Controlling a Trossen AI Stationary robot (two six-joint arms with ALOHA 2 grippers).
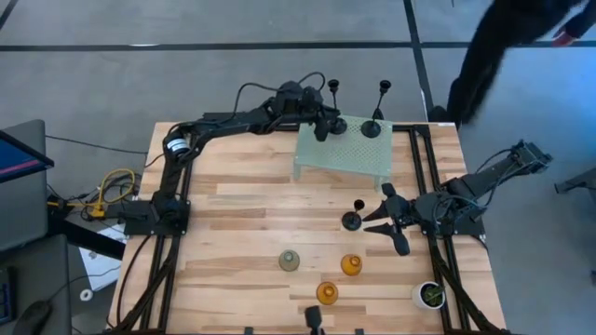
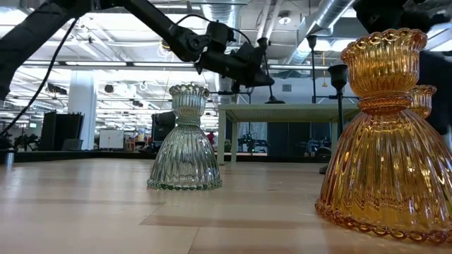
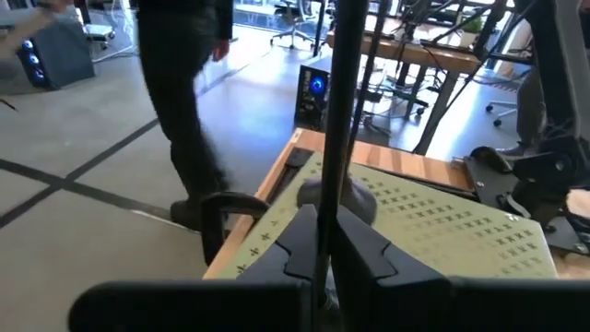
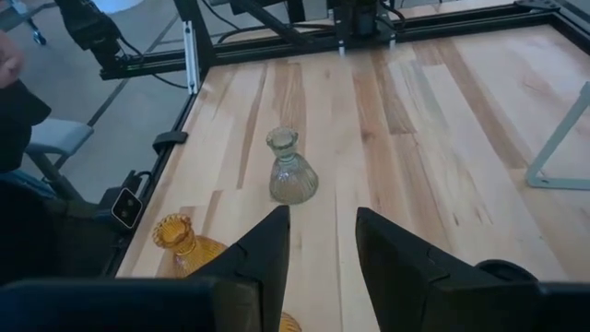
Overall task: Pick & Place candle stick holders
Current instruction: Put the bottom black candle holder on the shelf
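Your left gripper (image 1: 323, 124) sits over the far left corner of the green perforated stand (image 1: 343, 149), fingers closed on a black holder's (image 1: 332, 86) thin stem. 1 black holder (image 1: 373, 124) already stands on the stand; a 3rd (image 1: 353, 219) waits on the table just beside your right gripper (image 1: 389, 223), fingers spread, holding nothing. Risk: release near the edge and the tall stem may tip off. 2 amber holders (image 1: 350, 265) and the pale holder (image 1: 290, 261) stay on the near side of the table.

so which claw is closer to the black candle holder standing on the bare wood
Right. The right claw sits open just beside that black holder, while the left claw is across the table over the green perforated stand, gripping another black holder.
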